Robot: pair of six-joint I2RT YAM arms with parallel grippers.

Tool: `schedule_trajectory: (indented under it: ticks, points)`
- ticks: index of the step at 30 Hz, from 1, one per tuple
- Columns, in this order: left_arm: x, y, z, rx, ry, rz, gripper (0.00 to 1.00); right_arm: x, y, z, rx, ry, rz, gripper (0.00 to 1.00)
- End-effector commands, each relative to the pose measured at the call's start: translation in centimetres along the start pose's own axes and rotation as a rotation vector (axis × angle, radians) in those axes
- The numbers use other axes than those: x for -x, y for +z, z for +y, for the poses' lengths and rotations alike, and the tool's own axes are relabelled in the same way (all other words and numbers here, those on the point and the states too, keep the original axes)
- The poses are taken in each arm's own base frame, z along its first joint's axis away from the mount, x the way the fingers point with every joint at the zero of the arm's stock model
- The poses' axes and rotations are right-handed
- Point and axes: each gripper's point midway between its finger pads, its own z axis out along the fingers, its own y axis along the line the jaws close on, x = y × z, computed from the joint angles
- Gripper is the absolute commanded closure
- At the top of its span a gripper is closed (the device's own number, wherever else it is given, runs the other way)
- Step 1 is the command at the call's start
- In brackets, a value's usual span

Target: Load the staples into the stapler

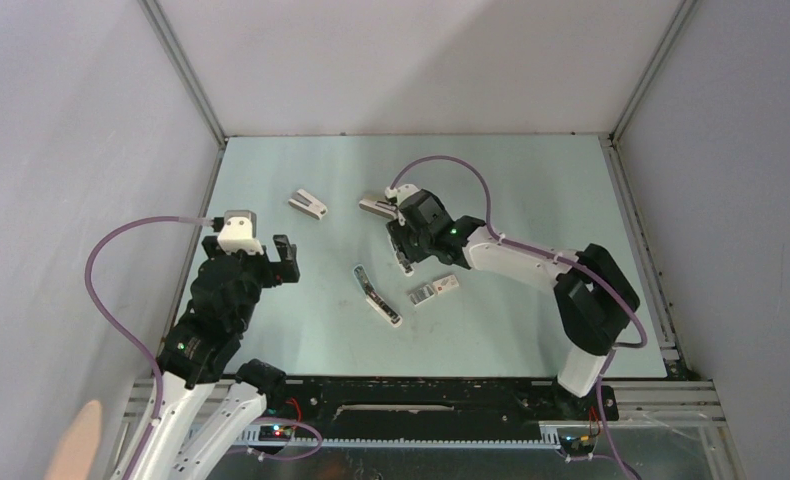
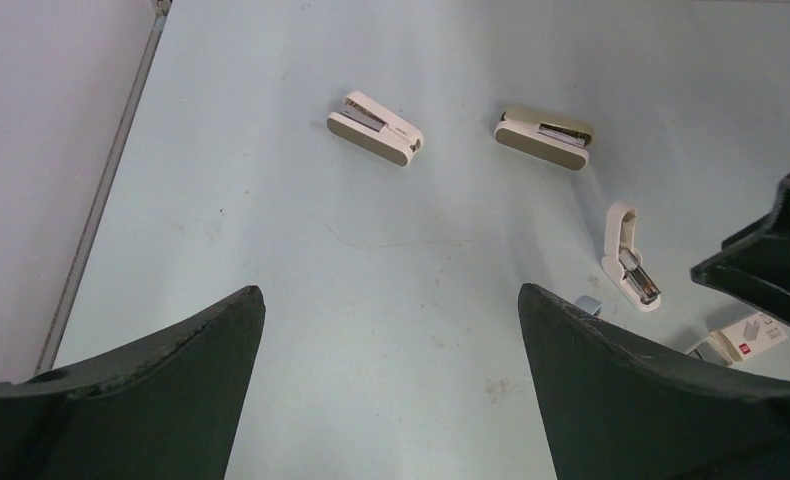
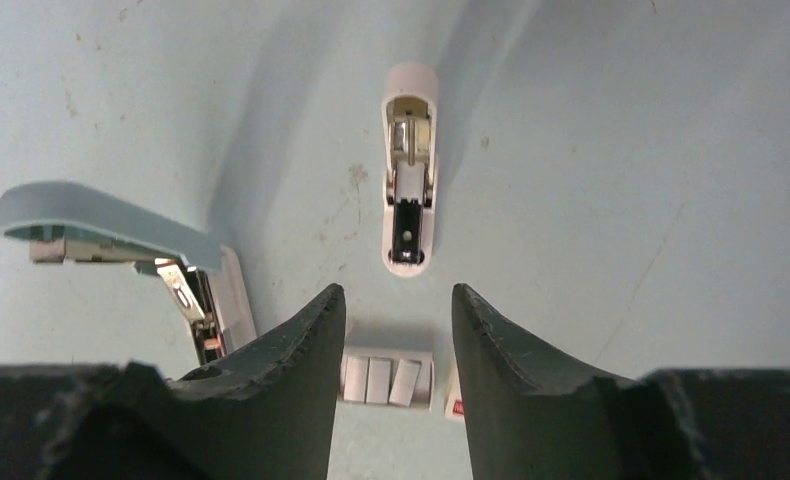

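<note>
Right gripper (image 3: 396, 300), jaws partly apart and empty, hovers above the staple box (image 3: 386, 378), which lies just beside the stapler (image 3: 101, 225), flipped open and seemingly unloaded, so picking up and loading both remain.

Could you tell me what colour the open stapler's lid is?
The stapler's lid is pale blue; right wrist view.

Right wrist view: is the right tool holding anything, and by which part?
Nothing is held. The right tool has its jaws apart, only table and the staples showing through the gap. The left tool is open and empty.
</note>
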Motion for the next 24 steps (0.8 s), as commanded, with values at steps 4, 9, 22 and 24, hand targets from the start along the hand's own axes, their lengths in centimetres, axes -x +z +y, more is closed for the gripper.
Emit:
schedule_trajectory:
  ticks: [4,9,22,24]
  points:
    - [0.1,0.4,-0.1,-0.002,-0.011,-0.011,0.0,-2.6,-3.2,-0.1,-0.014,0.002,0.067,0.56]
    - [0.0,0.5,0.0,0.002,-0.013,-0.009,0.0,-5.1,-2.9,0.4,-0.014,0.0,0.143,0.6]
    - [-0.2,0.6,0.0,0.001,-0.013,-0.002,0.0,-8.2,-1.2,0.5,-0.085,0.106,0.214,0.72]
    - [-0.2,0.6,0.0,0.001,-0.013,-0.001,0.0,-8.5,-1.0,0.3,-0.1,0.118,0.215,0.73]
